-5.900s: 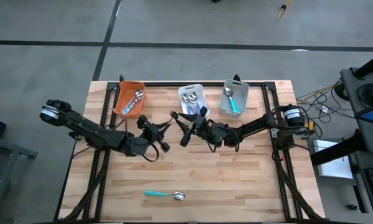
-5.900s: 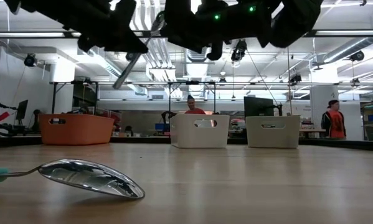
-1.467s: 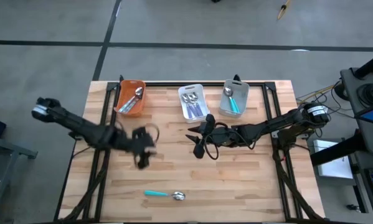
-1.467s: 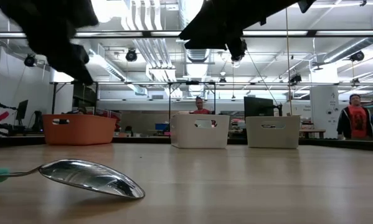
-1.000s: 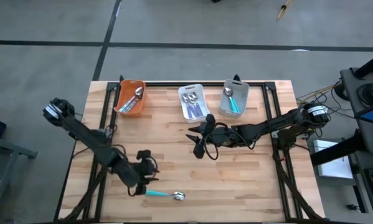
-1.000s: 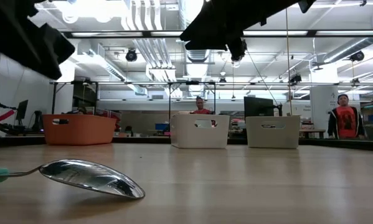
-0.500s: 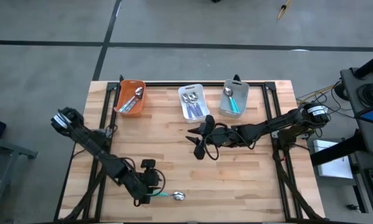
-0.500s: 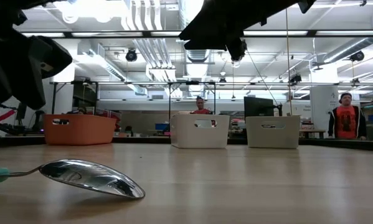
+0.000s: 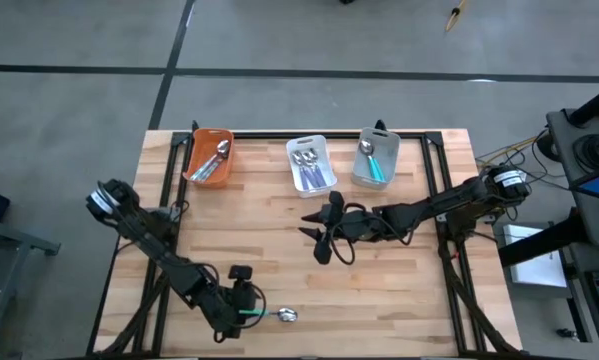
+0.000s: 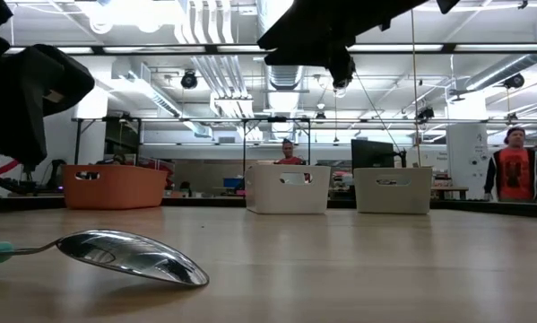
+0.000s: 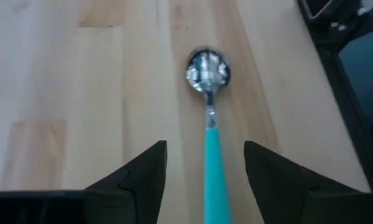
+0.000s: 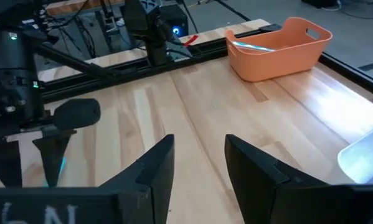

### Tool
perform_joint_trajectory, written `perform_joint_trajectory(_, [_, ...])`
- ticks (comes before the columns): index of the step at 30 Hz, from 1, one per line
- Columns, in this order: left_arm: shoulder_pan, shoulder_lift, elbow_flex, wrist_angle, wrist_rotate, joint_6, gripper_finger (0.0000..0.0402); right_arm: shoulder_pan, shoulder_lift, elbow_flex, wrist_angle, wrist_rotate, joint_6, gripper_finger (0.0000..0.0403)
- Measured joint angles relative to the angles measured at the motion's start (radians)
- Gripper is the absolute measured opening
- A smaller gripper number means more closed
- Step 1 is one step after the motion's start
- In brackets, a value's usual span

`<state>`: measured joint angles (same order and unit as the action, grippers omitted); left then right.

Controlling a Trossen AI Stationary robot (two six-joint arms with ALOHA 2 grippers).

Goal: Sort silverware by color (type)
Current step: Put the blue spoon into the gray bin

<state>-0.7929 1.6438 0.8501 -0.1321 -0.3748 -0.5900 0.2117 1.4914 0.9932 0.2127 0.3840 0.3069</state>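
A spoon (image 9: pixel 271 314) with a teal handle and shiny bowl lies flat on the wood table near its near edge; the low view shows its bowl (image 10: pixel 129 256) close up. My left gripper (image 11: pixel 205 147) is open just over the handle's free end, one finger on each side of it without touching. My right gripper (image 9: pixel 319 237) hangs open and empty above the table's middle. More silverware lies in the orange bin (image 9: pixel 209 158), the white bin (image 9: pixel 308 163) and the grey bin (image 9: pixel 375 157).
The three bins stand in a row along the table's far edge. Bare wood lies between them and the spoon. Black frame rails run along the table's left and right sides. A person in red (image 10: pixel 517 170) stands in the room far behind.
My left gripper has gone toward the table's near edge and down, arriving over the teal handle's end. The spoon has not moved.
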Motion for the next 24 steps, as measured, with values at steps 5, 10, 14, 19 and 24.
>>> perform_joint_trajectory(5, [-0.014,0.034,0.000,0.030,0.001,-0.036,0.0194,0.007,0.000,0.000,0.000,0.000,0.000,0.0128])
perform_joint_trajectory(10, [-0.026,0.076,0.000,0.047,0.001,-0.069,0.0194,0.007,0.000,0.000,0.000,0.000,0.000,0.0128])
perform_joint_trajectory(14, [-0.030,0.100,-0.001,0.045,0.008,-0.078,0.0194,0.007,0.000,0.000,0.000,0.000,0.000,0.0128])
perform_joint_trajectory(19, [-0.031,0.106,-0.008,0.046,0.026,-0.090,0.0187,0.006,0.000,0.000,0.001,0.006,-0.002,0.0128])
perform_joint_trajectory(24, [-0.031,0.106,-0.039,0.049,0.025,-0.141,0.0177,0.006,0.000,0.000,0.001,0.008,-0.003,0.0128])
